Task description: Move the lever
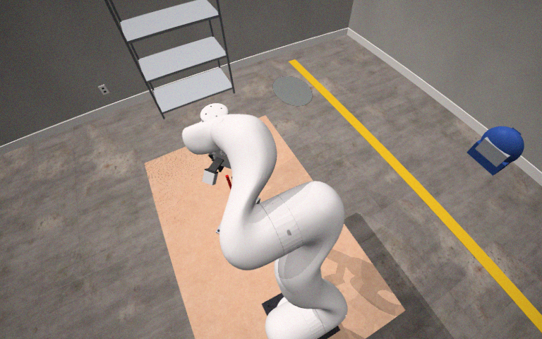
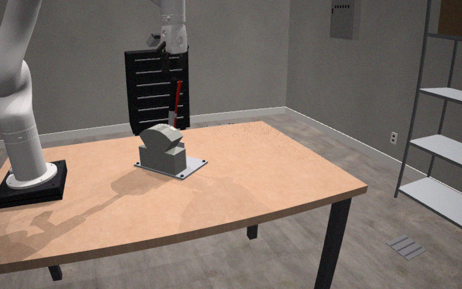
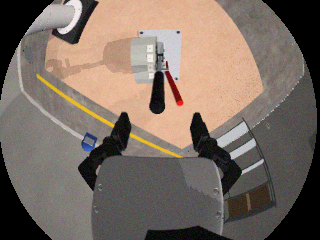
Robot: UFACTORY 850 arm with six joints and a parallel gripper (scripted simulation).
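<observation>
The lever unit is a grey block with a rounded notched top [image 2: 161,137] on a light base plate [image 2: 171,165], standing on the wooden table. Its dark handle [image 3: 158,94] rises steeply, with the red bar [image 2: 176,99] alongside it and angled slightly away; the red bar also shows in the wrist view [image 3: 174,88]. A sliver of the red bar [image 1: 228,181] shows beside my arm in the overhead view. My gripper [image 3: 160,119] hangs straight above the handle top, fingers wide open and empty, clear of the handle. The number plates are too small to read.
My arm's black base [image 2: 32,185] sits at the table's left end. A black drawer cabinet [image 2: 156,90] stands behind the table. A metal shelf rack [image 2: 435,132] stands at the right. A blue object [image 1: 497,148] lies on the floor by the wall.
</observation>
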